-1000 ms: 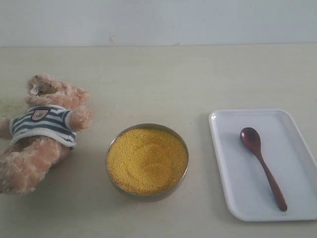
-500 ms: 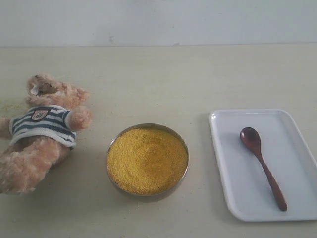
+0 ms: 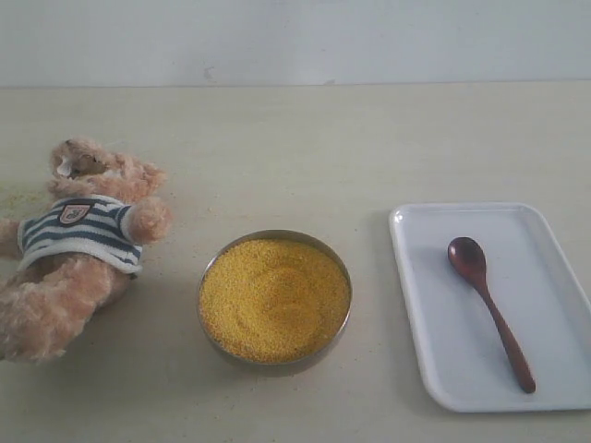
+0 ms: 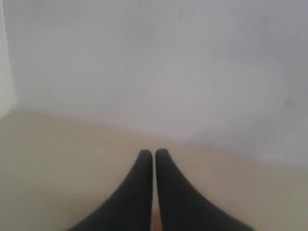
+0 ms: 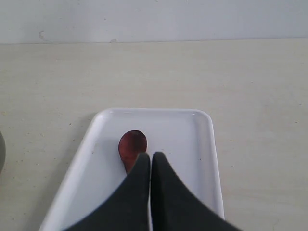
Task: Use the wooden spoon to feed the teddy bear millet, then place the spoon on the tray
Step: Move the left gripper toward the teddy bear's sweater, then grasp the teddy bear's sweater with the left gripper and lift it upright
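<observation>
None of the feeding looked begun, judging by how things lay. The table (image 3: 295, 157) filled most of the exterior view. On it, at the right and lower right of the frame, sat the white tray (image 3: 434, 305). The teddy bear (image 3: 78, 240) lay on its back at the left edge, head toward the upper left, well apart from the tray. Between them, at lower centre, stood the metal bowl (image 3: 273, 233), heaped with millet (image 3: 274, 297) whose surface showed shallow hollows and ridges. The wooden spoon (image 3: 495, 321) rested inside the tray, its oval bowl toward the top of the frame and its handle slanting to the lower right. So every step appeared left to do: lifting the spoon, scooping, carrying grain to the bear, and returning the spoon to the tray.

Neither arm appeared in the exterior view. The right end effector (image 5: 150, 155) had its fingers pressed together with nothing between them. It hung over the tray (image 5: 192, 139), pointed along the spoon (image 5: 133, 144), whose bowl showed just past the fingertips. How high it hung could not be told. The left end effector (image 4: 153, 153) was likewise closed and empty, facing mostly bare table and a pale wall, with a blurred pinkish bit, likely the teddy bear, showing at its fingers.
</observation>
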`<state>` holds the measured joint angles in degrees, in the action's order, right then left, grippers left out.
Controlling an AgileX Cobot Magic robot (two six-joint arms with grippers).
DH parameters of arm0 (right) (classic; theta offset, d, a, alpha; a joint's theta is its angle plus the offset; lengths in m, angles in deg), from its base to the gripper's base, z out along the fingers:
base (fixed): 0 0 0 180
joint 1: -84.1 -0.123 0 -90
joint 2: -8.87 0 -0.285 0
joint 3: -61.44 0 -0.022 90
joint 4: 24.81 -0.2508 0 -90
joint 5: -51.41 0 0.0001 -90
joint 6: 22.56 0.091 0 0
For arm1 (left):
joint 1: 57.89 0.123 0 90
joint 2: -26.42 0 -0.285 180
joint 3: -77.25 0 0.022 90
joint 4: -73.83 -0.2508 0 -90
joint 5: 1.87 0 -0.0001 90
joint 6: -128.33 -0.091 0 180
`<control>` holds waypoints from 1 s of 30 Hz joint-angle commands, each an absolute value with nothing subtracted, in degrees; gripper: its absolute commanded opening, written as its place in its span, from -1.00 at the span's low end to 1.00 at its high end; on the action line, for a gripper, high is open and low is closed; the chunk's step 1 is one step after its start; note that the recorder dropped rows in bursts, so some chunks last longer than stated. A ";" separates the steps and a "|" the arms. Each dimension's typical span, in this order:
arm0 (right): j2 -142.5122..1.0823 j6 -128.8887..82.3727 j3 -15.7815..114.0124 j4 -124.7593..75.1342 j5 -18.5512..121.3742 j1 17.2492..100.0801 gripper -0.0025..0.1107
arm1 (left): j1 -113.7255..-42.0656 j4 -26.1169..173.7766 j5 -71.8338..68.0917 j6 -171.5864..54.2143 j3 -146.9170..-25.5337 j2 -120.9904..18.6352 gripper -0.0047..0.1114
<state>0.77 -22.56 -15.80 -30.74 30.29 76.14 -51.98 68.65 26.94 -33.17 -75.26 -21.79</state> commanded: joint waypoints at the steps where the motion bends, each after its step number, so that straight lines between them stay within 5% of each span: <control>1: 1.08 -22.56 -15.78 -30.18 30.34 76.23 -0.96 | -51.76 75.88 50.16 -48.27 -79.61 -34.79 -0.85; 4: 1.08 -22.56 -15.78 -30.18 30.34 76.23 -0.96 | -51.76 85.53 54.03 -55.61 -78.42 -41.66 -0.73; 7: 1.08 -22.56 -15.78 -30.18 30.34 76.23 -0.96 | -51.76 89.40 53.69 -59.26 -76.67 -46.24 -0.40; 13: 1.08 -22.56 -15.78 -30.18 30.34 76.23 -0.96 | -51.76 94.06 51.35 -60.74 -76.38 -52.36 0.87; 14: 1.08 -22.56 -15.78 -30.18 30.34 76.23 -0.96 | -51.76 95.47 51.06 -62.61 -76.38 -53.42 0.96; 30: 1.08 -22.56 -15.78 -30.18 30.34 76.23 -0.96 | -56.57 91.11 43.47 -58.90 -76.24 -69.36 0.96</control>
<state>0.77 -22.56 -15.80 -30.74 30.29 76.14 -55.92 92.11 45.93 -60.31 -76.40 -67.67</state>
